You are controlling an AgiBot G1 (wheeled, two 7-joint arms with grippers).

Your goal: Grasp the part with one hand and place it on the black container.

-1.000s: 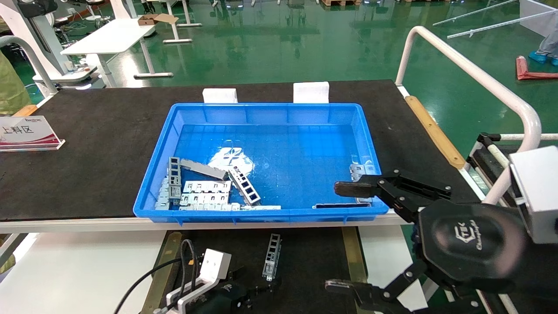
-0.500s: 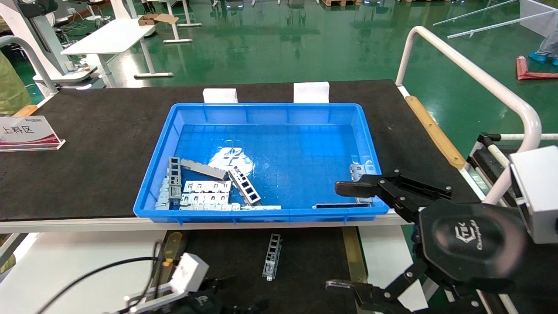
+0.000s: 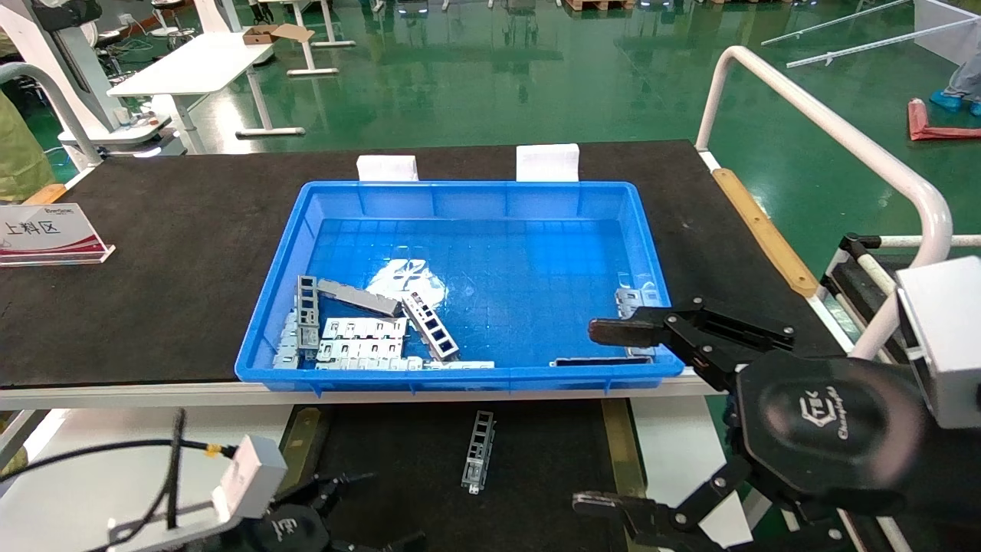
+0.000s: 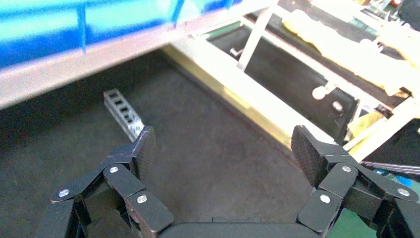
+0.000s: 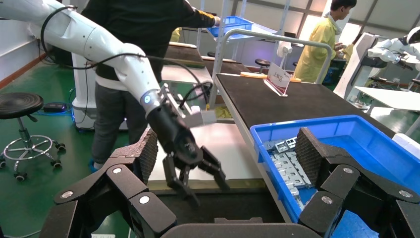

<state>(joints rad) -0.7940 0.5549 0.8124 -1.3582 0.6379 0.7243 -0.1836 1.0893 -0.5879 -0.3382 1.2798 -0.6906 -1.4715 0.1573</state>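
Hovering left pincer (image 3: 349,510), splayed, beside the part (image 3: 477,451).

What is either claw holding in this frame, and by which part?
Nothing is held. The left claw is open and empty above the black container, where the part lies flat and untouched. The right claw is open and empty too.

We have matte black grippers, the left gripper (image 3: 360,510) and the right gripper (image 3: 605,414), built of linked bars with silver screws and rough textured pads (image 4: 146,147), a round black wrist housing (image 3: 831,429) marked in pale lettering, white camera blocks, black cables and glossy white arm shells (image 5: 94,42).
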